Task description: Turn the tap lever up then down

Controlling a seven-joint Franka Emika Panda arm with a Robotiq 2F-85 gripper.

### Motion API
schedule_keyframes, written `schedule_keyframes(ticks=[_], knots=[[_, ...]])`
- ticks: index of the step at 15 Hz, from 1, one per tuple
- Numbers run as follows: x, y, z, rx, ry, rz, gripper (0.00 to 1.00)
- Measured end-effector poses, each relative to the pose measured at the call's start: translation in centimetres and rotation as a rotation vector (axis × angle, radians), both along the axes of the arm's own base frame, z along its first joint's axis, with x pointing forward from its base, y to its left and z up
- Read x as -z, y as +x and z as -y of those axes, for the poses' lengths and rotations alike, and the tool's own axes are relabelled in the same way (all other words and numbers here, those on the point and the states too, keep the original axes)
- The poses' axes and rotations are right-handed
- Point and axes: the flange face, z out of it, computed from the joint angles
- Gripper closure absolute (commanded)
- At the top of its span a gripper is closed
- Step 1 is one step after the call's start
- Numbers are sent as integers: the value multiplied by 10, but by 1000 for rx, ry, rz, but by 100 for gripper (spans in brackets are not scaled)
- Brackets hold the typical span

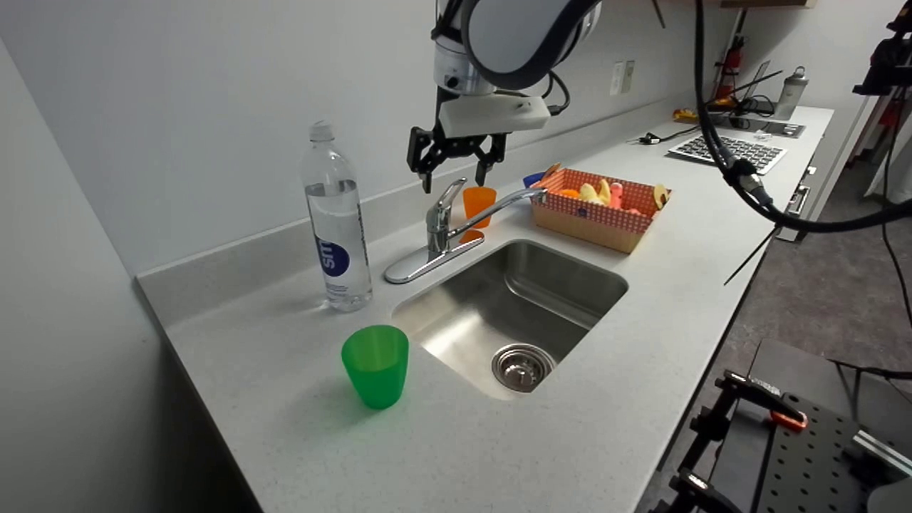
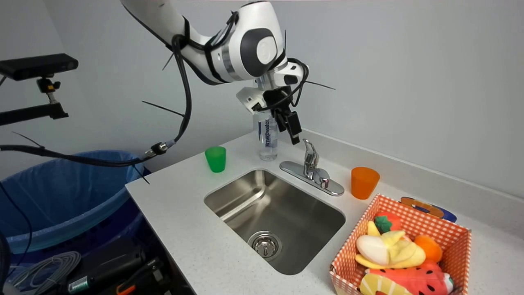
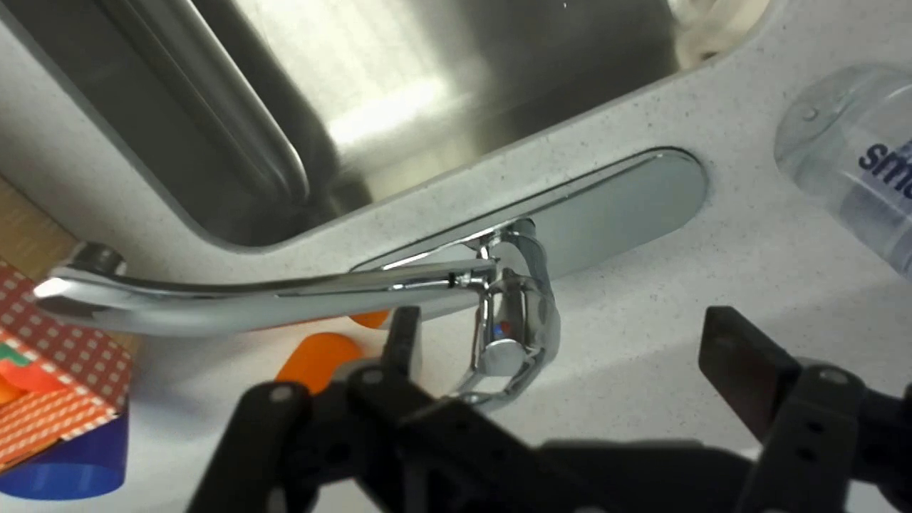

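The tap lever [image 1: 451,192] is a short chrome handle on top of the faucet, tilted upward. It also shows in an exterior view [image 2: 308,147] and in the wrist view [image 3: 507,320], where a red and blue dot marks it. The low curved spout [image 3: 235,303] points towards the fruit basket. My gripper [image 1: 454,179] is open and empty, pointing down, with its fingertips around the height of the lever's tip. In the wrist view, my gripper [image 3: 566,335] has the lever between its fingers in the picture, nearer the left finger. I see no contact.
A clear water bottle [image 1: 338,235] stands beside the faucet. An orange cup [image 2: 364,183] stands at the other side, near a checked basket [image 2: 339,262] of toy fruit. A green cup [image 1: 375,367] stands by the steel sink [image 2: 286,266]. A wall rises behind the faucet.
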Motion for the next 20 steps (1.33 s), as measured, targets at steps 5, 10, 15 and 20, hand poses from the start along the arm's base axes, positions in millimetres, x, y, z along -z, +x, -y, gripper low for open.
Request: schedule_keyframes(ticks=[5,10,15,20], knots=[[1,54,1,-87,24,-43,0],[-5,78,14,-99,56,-149,0],[-32,94,17,-116,74,-129,0],[-74,108,10,-132,70,-43,0]])
